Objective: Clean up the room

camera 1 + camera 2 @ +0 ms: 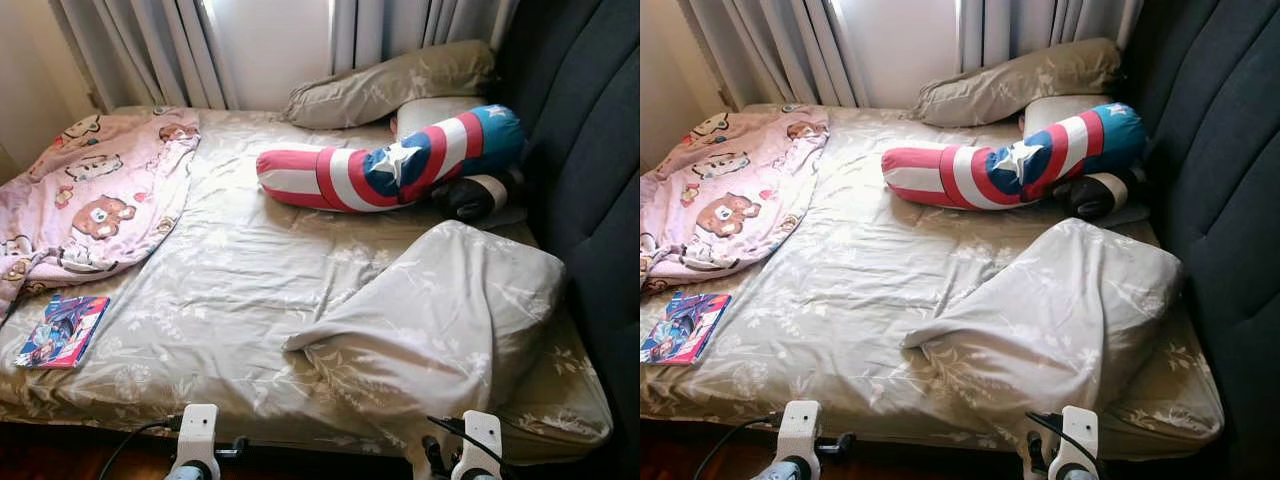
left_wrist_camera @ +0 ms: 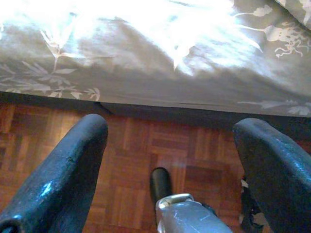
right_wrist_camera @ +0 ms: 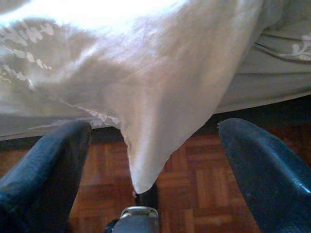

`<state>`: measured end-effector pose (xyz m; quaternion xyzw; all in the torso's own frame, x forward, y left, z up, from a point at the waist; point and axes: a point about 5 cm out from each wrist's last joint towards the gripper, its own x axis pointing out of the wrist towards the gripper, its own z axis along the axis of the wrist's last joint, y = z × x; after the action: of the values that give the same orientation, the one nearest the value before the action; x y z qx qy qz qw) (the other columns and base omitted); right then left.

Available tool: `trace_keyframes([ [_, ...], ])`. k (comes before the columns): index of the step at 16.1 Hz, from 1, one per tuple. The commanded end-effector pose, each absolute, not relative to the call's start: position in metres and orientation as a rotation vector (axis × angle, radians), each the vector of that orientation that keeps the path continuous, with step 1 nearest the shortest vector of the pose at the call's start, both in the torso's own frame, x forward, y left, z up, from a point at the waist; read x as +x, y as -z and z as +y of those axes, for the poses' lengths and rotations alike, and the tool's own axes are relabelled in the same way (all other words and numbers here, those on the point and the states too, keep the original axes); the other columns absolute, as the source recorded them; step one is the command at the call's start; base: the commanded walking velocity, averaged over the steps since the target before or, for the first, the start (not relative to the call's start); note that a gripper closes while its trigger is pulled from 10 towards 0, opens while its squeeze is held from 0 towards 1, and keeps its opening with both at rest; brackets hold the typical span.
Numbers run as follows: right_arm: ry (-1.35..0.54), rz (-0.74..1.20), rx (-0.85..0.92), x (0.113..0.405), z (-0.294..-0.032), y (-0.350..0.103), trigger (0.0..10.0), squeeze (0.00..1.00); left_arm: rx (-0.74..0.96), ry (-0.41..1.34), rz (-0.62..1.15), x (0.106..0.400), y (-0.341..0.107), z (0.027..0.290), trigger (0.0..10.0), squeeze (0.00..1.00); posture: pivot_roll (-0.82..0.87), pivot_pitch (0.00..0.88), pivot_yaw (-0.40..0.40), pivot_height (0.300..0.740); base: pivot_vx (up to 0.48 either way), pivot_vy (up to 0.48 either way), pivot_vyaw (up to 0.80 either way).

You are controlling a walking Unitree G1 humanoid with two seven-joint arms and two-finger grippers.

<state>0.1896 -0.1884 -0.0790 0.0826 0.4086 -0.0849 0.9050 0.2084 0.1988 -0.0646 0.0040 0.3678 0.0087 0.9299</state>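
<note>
Below the bed's wrinkled floral sheet, over parquet, both claws spread empty.

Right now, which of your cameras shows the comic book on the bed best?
The left eye view: the comic lies whole on the bed's near left corner, beside the pink blanket. The right eye view cuts off its left edge at the frame. The wrist views look at the bed's edge and wooden floor.

Book left, bolster behind, on bed.
</note>
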Motion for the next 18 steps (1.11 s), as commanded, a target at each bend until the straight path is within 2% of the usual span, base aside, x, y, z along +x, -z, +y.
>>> trace_keyframes([
  [1, 0.208, 0.852, 0.175, 0.183, -0.191, 0.082, 10.0, 0.00, 0.000, -0.014, 0.782, 0.202, 0.069, 0.197, 10.0, 0.00, 0.03, 0.000, -0.008, 0.740, 0.000, 0.000, 0.00],
  [5, 0.214, 0.845, 0.162, 0.182, -0.194, 0.082, 10.0, 0.00, 0.007, -0.008, 0.799, 0.195, 0.072, 0.199, 10.0, 0.00, 0.03, 0.000, -0.011, 0.740, 0.000, 0.000, -0.56],
  [14, 0.203, 0.806, 0.168, 0.187, -0.189, 0.079, 10.0, 0.00, 0.023, -0.008, 0.813, 0.192, 0.074, 0.200, 10.0, 0.00, 0.04, 0.000, -0.008, 0.740, 0.275, 0.000, 0.00],
  [18, 0.228, 0.742, 0.204, 0.198, -0.191, 0.072, 10.0, 0.00, 0.017, -0.024, 0.787, 0.198, 0.070, 0.203, 10.0, 0.00, 0.05, 0.000, -0.008, 0.740, 0.000, 0.000, 0.00],
])
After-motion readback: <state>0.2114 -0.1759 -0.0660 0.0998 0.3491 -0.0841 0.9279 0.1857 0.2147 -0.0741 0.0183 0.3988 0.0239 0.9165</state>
